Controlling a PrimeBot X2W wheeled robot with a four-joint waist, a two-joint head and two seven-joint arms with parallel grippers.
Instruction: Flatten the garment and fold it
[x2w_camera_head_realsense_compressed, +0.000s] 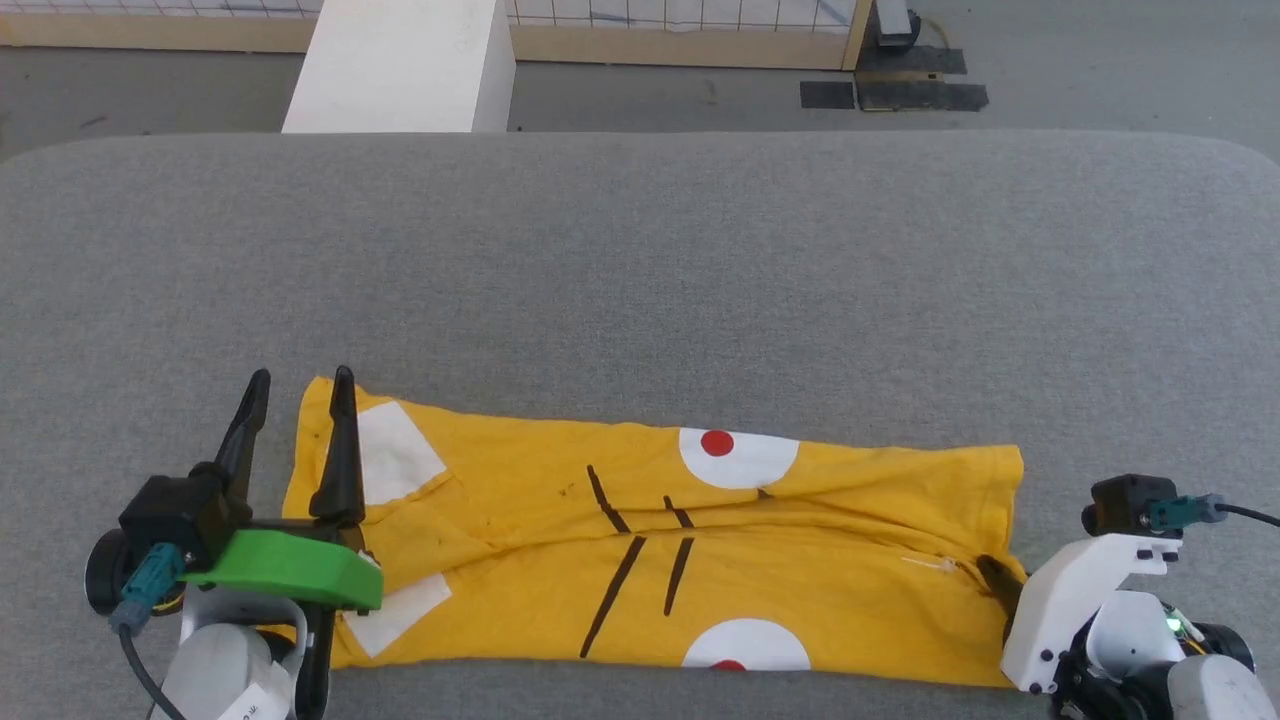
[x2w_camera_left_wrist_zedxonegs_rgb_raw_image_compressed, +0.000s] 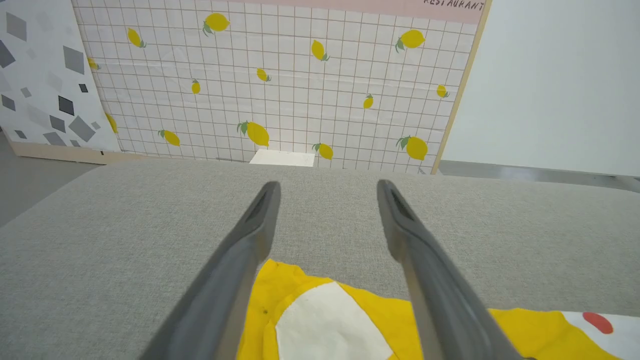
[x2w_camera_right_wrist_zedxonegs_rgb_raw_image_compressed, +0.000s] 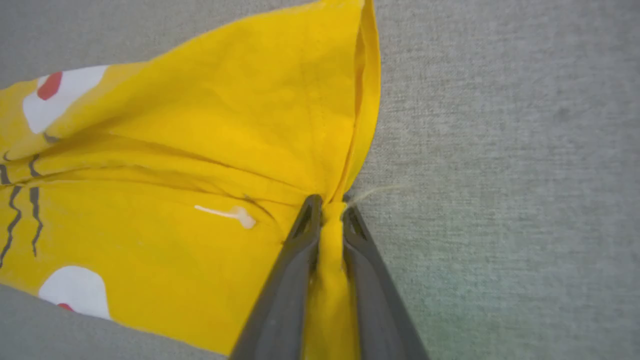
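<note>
The garment (x2w_camera_head_realsense_compressed: 640, 545), a bright yellow T-shirt with white patches, red dots and black lines, lies folded in a long band along the near edge of the grey table (x2w_camera_head_realsense_compressed: 640, 270). My left gripper (x2w_camera_head_realsense_compressed: 298, 388) hovers open over its left end, one finger above a white patch (x2w_camera_left_wrist_zedxonegs_rgb_raw_image_compressed: 325, 325) and the other just outside the cloth. My right gripper (x2w_camera_right_wrist_zedxonegs_rgb_raw_image_compressed: 327, 204) is shut on a bunched fold of the garment (x2w_camera_right_wrist_zedxonegs_rgb_raw_image_compressed: 240, 150) at its right edge, where the cloth puckers toward the fingertips (x2w_camera_head_realsense_compressed: 993, 572).
The grey padded table stretches wide behind the garment. Beyond its far edge stand a white block (x2w_camera_head_realsense_compressed: 400, 65) and a low tiled panel (x2w_camera_head_realsense_compressed: 690, 20) on the floor. A lemon-print wall (x2w_camera_left_wrist_zedxonegs_rgb_raw_image_compressed: 280, 80) rises past the table in the left wrist view.
</note>
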